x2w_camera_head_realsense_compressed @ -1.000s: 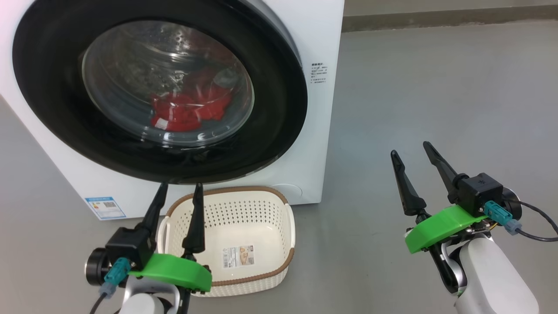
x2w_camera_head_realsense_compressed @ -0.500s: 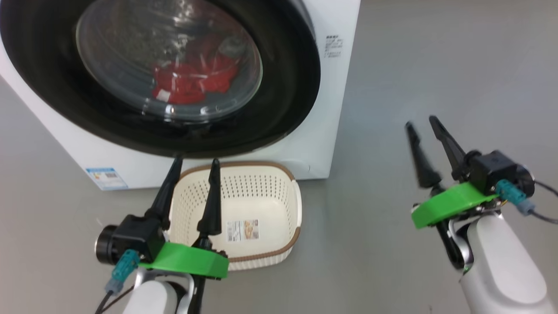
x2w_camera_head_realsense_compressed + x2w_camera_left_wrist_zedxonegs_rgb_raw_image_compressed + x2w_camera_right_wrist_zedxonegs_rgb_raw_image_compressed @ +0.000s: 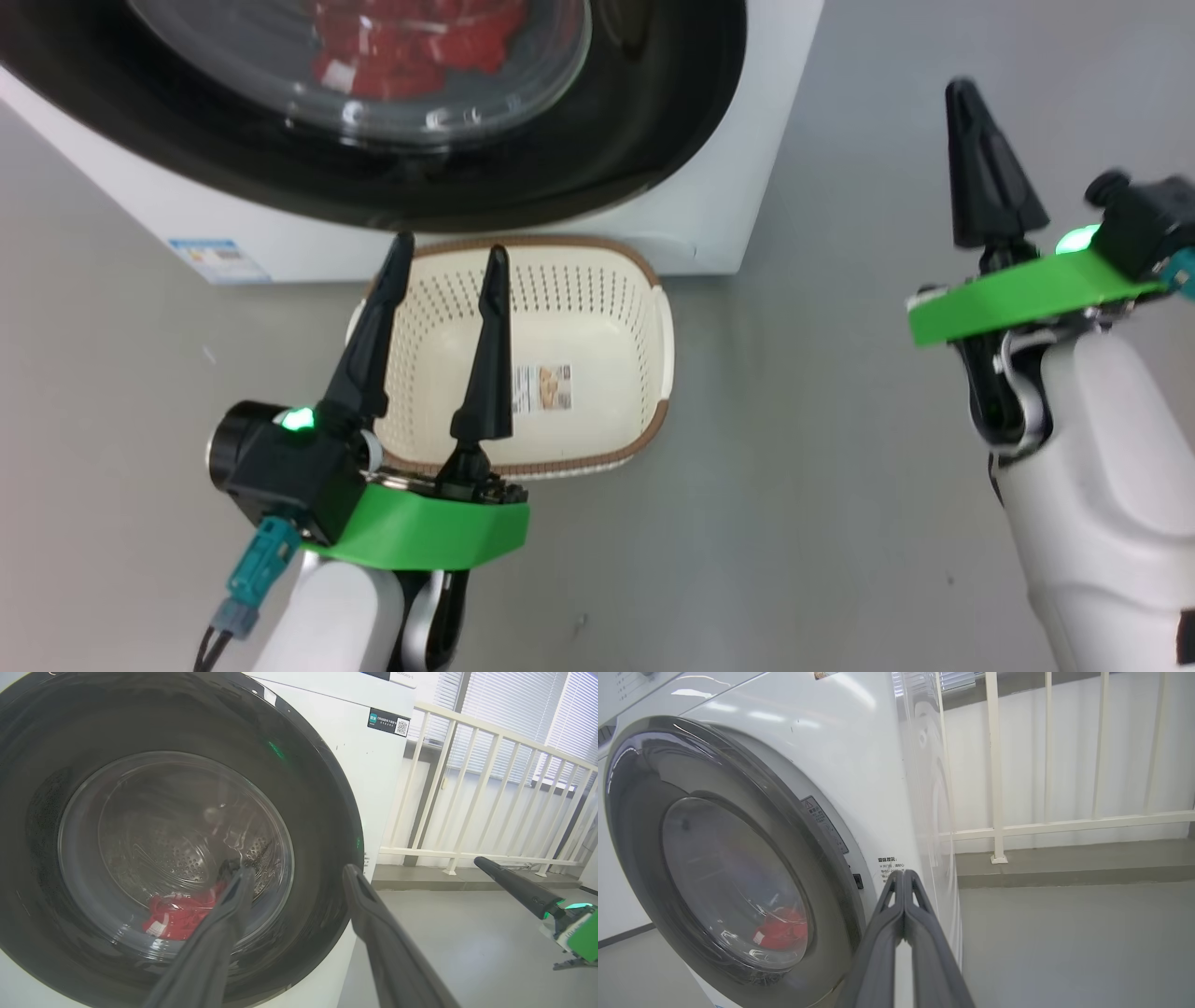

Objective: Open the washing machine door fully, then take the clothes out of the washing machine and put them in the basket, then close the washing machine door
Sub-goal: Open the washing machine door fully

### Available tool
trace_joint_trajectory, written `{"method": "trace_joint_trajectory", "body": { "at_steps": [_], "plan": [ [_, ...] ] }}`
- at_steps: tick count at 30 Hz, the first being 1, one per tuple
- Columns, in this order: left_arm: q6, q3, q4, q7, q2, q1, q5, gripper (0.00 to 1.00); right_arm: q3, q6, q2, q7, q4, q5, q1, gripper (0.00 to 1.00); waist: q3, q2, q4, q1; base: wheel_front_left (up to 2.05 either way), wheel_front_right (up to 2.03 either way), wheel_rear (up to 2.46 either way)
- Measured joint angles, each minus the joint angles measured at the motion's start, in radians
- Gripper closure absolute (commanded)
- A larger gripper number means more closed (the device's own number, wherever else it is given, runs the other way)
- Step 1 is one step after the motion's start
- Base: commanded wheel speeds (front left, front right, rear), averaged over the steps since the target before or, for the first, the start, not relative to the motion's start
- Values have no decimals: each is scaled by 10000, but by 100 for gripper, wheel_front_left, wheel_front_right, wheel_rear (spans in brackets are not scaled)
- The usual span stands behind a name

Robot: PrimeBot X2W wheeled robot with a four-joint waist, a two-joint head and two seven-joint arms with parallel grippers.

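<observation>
- Washing machine door (image 3: 607,159): anyone else read it as slightly ajar? And where are the grippers relative to it?

- Yep, same read. Starting at the arms: left gripper (image 3: 450,245) is spread wide with nothing between its fingers (image 3: 487,355). It's hanging over the left half of the basket (image 3: 597,299), tips aimed up at the door's bottom edge. From its own wrist cam those fingers line up with the lower right of the door. Right gripper (image 3: 963,89) is pinched tight, fingers pressed together on nothing. It's way off to the right of the washing machine (image 3: 719,224), over the grey floor (image 3: 840,420), well apart from the door.

- And the door itself?

- Big round thing, wide glossy black rim, clear glass bowl (image 3: 140,812) in the middle. The rim stands off the machine's white front on the right side, so slightly ajar as far as I can tell. It's round, so no real long axis. It faces straight out toward the robot.

- Contents?

- Clothes (image 3: 411,47) are inside, a red heap with thin white trim at the bottom of the perforated steel drum (image 3: 187,858), seen through the glass. Basket sits on the floor just in front of the machine, under the door, long side running along the machine's front. Inside it I can see its cream floor and a paper label sticker (image 3: 542,387).
</observation>
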Motion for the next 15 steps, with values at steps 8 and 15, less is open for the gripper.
{"method": "trace_joint_trajectory", "body": {
  "at_steps": [8,15],
  "plan": [
    [299,-104,-439,-27,0,-88,36,0,138,-2,-36,732,117,2577,-1337,100,1031,0,264,0,0,0,0],
    [303,-127,-633,-27,0,-224,63,0,274,-2,-318,1916,-157,4491,-2005,100,1563,0,467,0,0,0,0]
  ]
}}
